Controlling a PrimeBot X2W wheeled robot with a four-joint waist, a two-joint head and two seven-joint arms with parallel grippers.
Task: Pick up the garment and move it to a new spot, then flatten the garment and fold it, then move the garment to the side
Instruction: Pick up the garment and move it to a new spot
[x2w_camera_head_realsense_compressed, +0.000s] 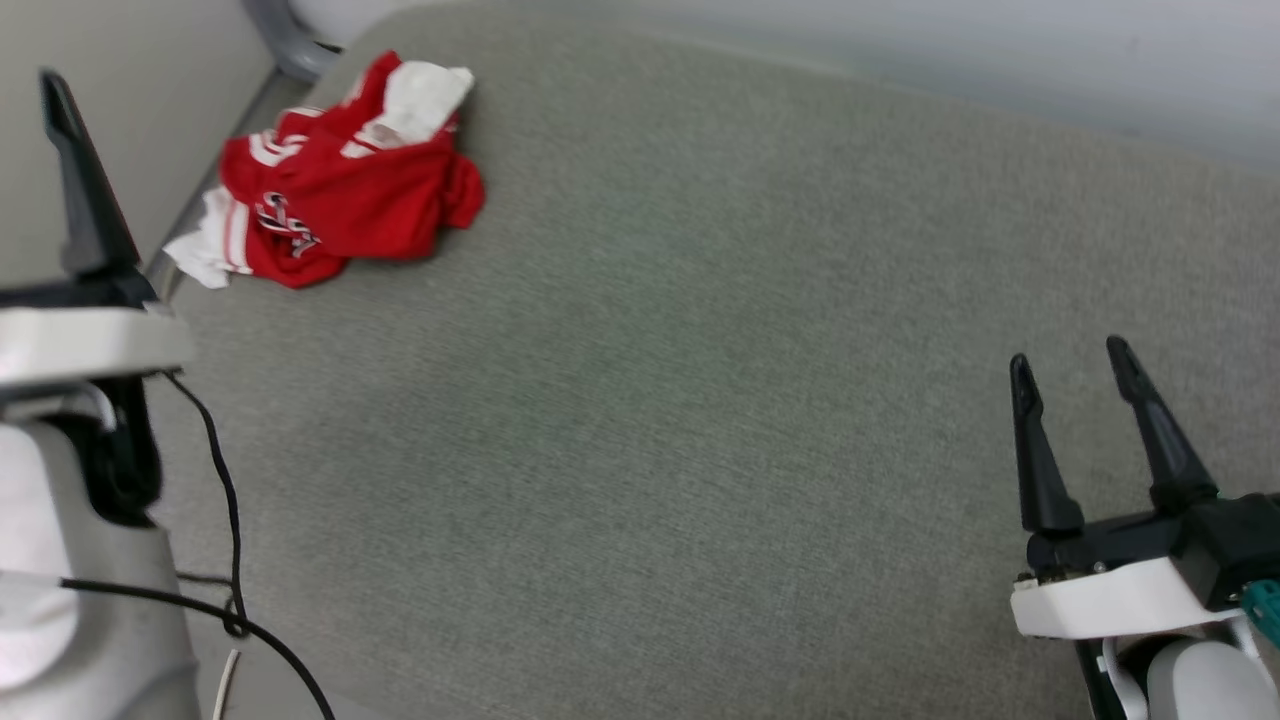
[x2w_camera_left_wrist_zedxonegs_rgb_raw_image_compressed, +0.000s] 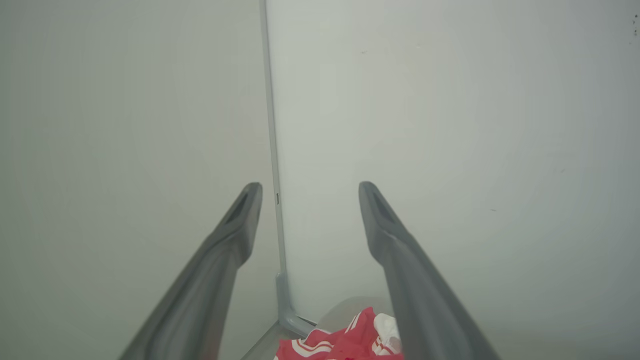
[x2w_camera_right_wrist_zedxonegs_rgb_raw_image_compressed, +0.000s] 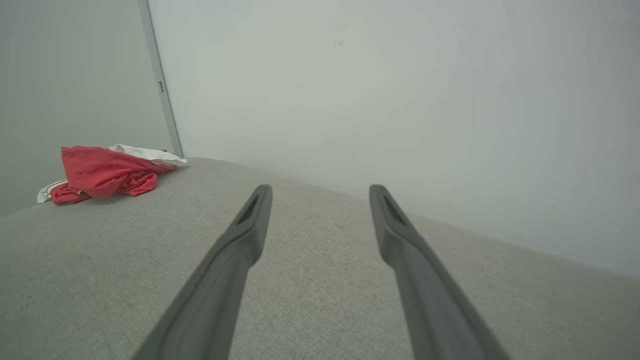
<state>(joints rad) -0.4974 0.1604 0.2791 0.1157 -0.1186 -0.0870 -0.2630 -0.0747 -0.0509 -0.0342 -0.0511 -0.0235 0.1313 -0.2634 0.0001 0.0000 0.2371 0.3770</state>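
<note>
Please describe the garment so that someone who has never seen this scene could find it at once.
Look at the wide grey fabric-covered surface that runs up to the pale wall. At its far left corner, close to the edge, lies the garment, a crumpled heap. Its bright red cloth with white parts and striped trim stands out from the plain grey around it.

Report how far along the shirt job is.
Nothing done yet: the garment lies crumpled at the far-left corner of the grey surface. Nothing in hand: left gripper and right gripper stand open, empty. Left: pick up, move, flatten, fold, set aside.
</note>
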